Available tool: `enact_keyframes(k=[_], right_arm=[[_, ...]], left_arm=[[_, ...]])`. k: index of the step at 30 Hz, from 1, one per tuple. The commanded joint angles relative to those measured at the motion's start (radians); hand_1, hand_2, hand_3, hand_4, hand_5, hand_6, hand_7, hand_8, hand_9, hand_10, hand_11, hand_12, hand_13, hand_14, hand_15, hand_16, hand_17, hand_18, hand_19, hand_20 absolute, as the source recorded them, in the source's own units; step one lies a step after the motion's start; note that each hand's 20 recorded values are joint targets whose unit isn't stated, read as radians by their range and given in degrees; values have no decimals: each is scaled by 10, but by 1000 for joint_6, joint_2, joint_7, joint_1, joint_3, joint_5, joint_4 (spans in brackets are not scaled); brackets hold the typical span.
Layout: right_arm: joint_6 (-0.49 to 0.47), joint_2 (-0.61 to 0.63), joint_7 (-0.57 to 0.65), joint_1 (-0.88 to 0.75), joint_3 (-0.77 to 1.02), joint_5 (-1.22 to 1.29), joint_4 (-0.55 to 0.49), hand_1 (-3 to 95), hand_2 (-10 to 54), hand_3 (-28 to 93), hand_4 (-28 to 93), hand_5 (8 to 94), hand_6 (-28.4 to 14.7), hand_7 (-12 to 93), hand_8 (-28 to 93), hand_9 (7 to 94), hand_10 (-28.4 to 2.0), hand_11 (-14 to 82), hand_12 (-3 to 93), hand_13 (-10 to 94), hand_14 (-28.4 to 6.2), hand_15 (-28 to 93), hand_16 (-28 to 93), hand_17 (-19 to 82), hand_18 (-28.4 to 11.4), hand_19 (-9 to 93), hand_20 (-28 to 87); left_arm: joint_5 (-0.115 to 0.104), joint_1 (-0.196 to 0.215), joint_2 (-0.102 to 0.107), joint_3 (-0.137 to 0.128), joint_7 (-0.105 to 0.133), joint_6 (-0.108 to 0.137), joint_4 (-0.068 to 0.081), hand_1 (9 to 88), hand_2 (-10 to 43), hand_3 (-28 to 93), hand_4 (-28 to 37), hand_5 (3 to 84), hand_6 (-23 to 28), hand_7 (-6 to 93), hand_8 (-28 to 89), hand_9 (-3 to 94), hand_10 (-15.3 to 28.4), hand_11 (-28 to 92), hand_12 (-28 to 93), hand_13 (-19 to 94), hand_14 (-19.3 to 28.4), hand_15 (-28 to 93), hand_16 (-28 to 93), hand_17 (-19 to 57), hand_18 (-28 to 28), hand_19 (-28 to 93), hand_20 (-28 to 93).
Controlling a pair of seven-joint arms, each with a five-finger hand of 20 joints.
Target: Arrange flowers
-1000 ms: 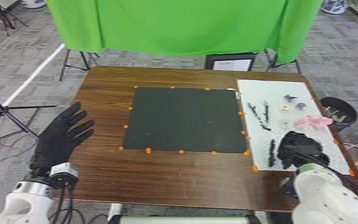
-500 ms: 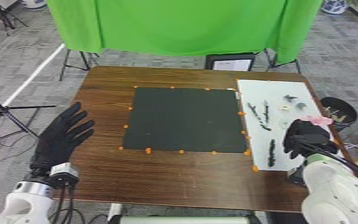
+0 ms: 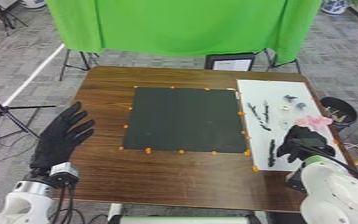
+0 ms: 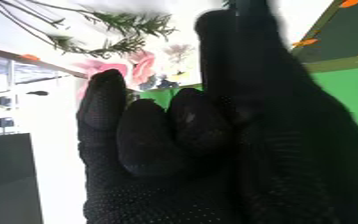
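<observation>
While the black-gloved left hand [image 3: 62, 134] hangs relaxed at the brown wooden bench's [image 3: 184, 177] left edge, the right hand [image 3: 303, 142], grip unclear, is near pink petalled flowers [image 3: 314, 121].

Has a white left arm [image 3: 24, 207] at seven o'clock, a rounded white right arm [image 3: 328, 182] at five, black cables [image 3: 71, 197], black gloves [image 4: 158, 200] with pale specks.

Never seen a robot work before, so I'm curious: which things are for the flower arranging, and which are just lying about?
For the job: pink flowers, green sprigs, white mat, probably black mat.

Seemingly just about: black bin, green cloth.
</observation>
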Motion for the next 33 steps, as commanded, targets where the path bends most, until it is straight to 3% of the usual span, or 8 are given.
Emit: enact_keyframes(k=[1,4,7,19,25,28,32,33], right_arm=[[-23,-6,7,7,5,19,1,400,-71,-283,-185,788,-4,208,-104,770,-108,689,605,711,-130,882,443,269,-224,790,404],[-45,-4,10,12,1,14,1,381,-77,-266,-99,788,-5,204,-100,769,-109,688,605,710,-130,883,441,267,-225,794,396],[-62,-9,17,19,-8,15,9,353,-94,-54,-68,787,-5,204,-100,768,-108,687,607,710,-130,884,439,265,-225,797,386],[-147,-35,40,56,-74,-12,64,356,-82,-269,-15,788,-5,205,-100,768,-111,686,603,709,-130,883,439,264,-228,797,386],[-196,-44,47,74,-111,13,85,379,-89,-263,-11,786,-8,199,-99,768,-114,683,604,707,-132,882,436,262,-229,795,385],[-244,-52,39,78,-122,59,102,483,-95,100,-181,780,0,213,-104,768,-110,686,600,711,-128,881,432,263,-228,794,380],[-251,-62,40,79,-151,50,130,591,-95,318,-278,784,13,228,12,782,-95,697,594,724,-115,879,439,268,-220,790,377],[-244,-65,40,79,-152,62,134,641,-95,275,-282,795,16,228,47,794,-91,697,596,729,-112,880,442,272,-217,790,378]], left_arm=[[-3,4,-1,2,-9,-11,1,241,-50,703,-283,259,39,188,-105,220,115,189,172,184,162,322,-3,-91,217,407,99],[-3,6,-1,1,-6,-8,0,241,-50,704,-283,259,39,188,-105,220,115,189,173,184,162,321,-3,-91,217,407,99],[-3,9,-2,-2,-7,-7,-2,241,-50,704,-283,259,39,187,-105,220,115,189,172,184,162,321,-3,-91,217,407,99],[-4,12,-6,-2,-12,-2,-4,241,-50,704,-283,259,39,188,-105,220,115,189,174,184,162,321,-3,-91,217,406,99],[-4,11,-8,-1,-12,-4,-2,242,-49,703,-283,259,39,188,-105,220,114,190,173,185,162,322,-3,-91,217,406,99],[-4,10,-10,1,-11,-2,-2,242,-49,703,-283,259,39,189,-105,221,115,190,173,185,162,322,-3,-91,217,406,99],[-4,13,-12,1,-14,-2,-3,242,-49,703,-283,260,39,188,-105,221,115,190,172,185,162,322,-3,-91,217,406,99],[-4,11,-13,1,-14,-3,-2,242,-49,703,-283,260,39,188,-105,221,115,191,173,185,162,323,-3,-91,217,406,99]])
